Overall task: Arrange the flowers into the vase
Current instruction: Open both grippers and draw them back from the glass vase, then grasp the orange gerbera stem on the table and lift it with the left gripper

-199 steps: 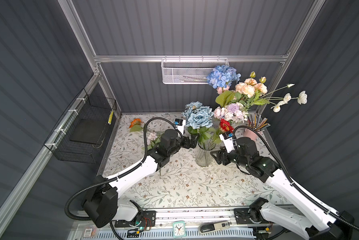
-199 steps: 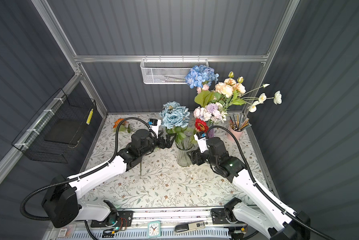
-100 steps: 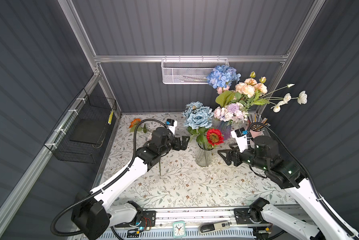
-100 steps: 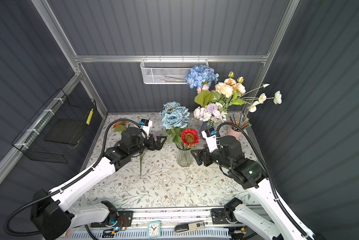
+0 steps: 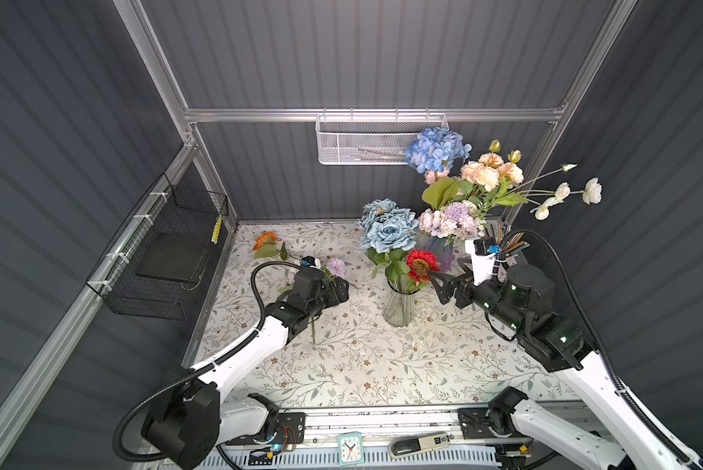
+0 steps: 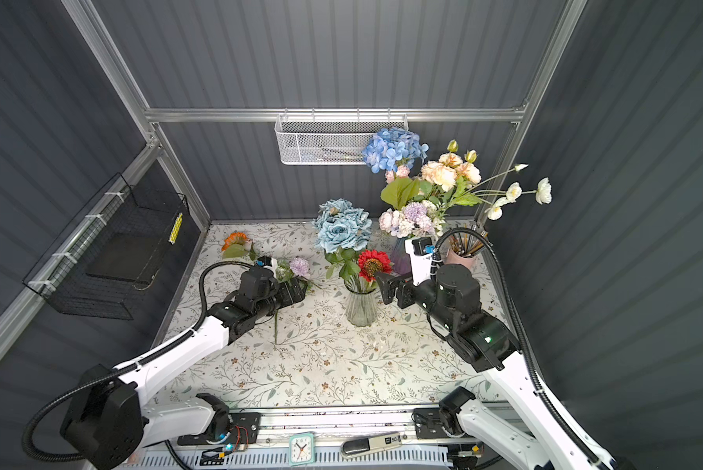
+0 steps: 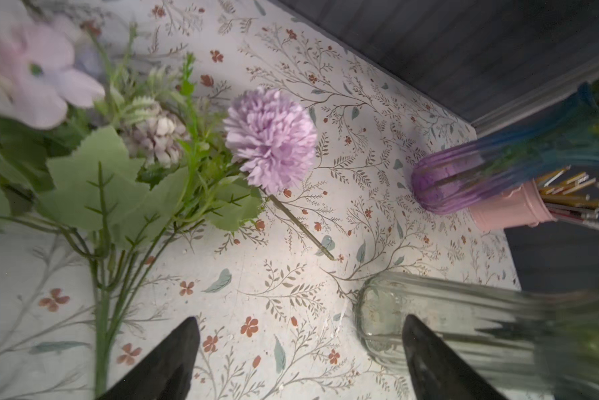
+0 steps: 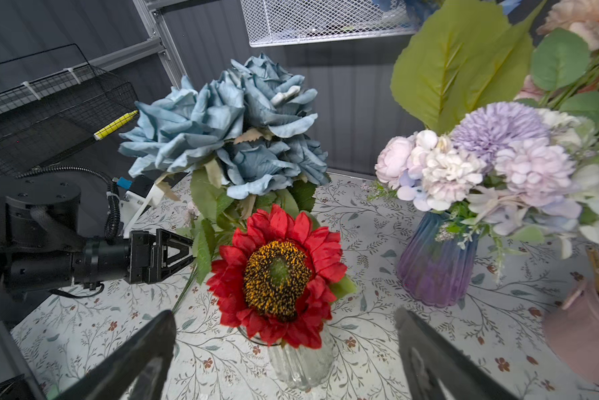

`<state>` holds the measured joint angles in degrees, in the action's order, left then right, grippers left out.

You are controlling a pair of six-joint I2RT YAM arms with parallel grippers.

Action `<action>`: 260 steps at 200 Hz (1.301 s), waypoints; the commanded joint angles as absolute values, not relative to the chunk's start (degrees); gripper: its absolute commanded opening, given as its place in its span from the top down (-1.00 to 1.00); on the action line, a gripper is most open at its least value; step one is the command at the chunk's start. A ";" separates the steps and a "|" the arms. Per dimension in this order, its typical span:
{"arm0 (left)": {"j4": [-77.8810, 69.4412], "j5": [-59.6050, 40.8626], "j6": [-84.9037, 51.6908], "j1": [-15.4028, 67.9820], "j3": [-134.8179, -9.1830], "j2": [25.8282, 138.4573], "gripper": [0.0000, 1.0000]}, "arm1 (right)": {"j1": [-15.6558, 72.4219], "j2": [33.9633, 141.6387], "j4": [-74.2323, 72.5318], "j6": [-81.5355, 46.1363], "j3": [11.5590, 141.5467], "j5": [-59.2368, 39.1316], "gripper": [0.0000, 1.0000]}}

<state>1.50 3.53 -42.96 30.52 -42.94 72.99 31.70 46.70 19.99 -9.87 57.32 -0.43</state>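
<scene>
Left gripper (image 7: 301,318) and right gripper (image 8: 284,311) are spread, empty; lilac flower (image 7: 270,138) lies ahead of left fingers (image 7: 173,356), orange daisy's stem slanting toward their gap.

You have two vases: the clear glass vase (image 5: 398,311) and, behind it to the right, one purple vase (image 5: 439,256). In the glass vase you can count one red daisy (image 5: 420,264) and what look like three blue roses (image 5: 388,230). Left of the glass vase two loose pieces lie on the cloth: one orange daisy (image 5: 265,239) and one leafy spray (image 7: 97,180) with a lilac pompom. One blue hydrangea (image 5: 435,148) head tops the purple vase's bunch. Right of the glass vase stands one pink cup (image 6: 459,258) of pencils, and you have two wall baskets: one white basket (image 5: 358,142) behind it, one black basket (image 5: 158,260) far to its left
</scene>
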 commanded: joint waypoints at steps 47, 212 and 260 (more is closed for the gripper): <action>-27.24 -1.03 -67.56 30.14 -42.68 89.30 -0.65 | 31.79 43.45 16.04 -9.78 53.79 1.91 -0.98; -20.20 -16.28 -45.68 30.01 -59.72 97.05 1.00 | 31.82 42.33 10.68 -6.24 52.97 6.62 -0.98; -8.03 -13.48 -33.25 30.06 -57.89 86.50 1.00 | 31.74 42.72 9.19 -7.79 53.87 4.79 -0.98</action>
